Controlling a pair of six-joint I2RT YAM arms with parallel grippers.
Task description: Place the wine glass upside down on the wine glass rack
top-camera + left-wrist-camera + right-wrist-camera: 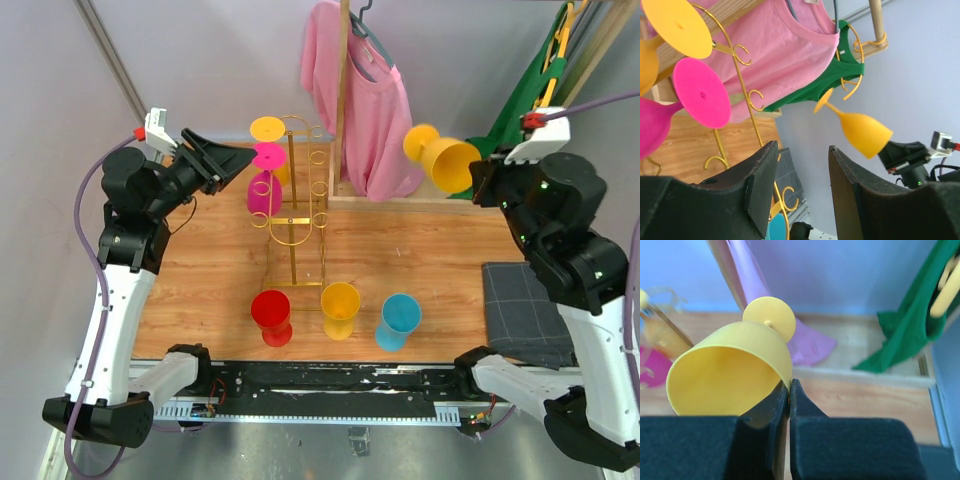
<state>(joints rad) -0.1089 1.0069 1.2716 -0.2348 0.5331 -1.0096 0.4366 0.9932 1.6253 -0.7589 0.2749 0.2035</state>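
My right gripper (482,180) is shut on the rim of a yellow wine glass (443,156), held in the air at the right, foot pointing left toward the pink shirt; the right wrist view shows the glass (730,375) pinched at its rim between my gripper's (789,385) jaws. The gold wire rack (295,190) stands mid-table with a yellow glass (268,129) and a pink glass (265,185) hanging upside down on its left side. My left gripper (240,158) is open and empty, raised just left of those glasses; its view shows the rack (747,100) and the held glass (862,131).
A red glass (271,316), a yellow glass (340,309) and a blue glass (399,321) stand upright at the front. A pink shirt (360,100) hangs on a wooden stand behind the rack, a green garment (525,95) at back right. A grey cloth (520,310) lies at right.
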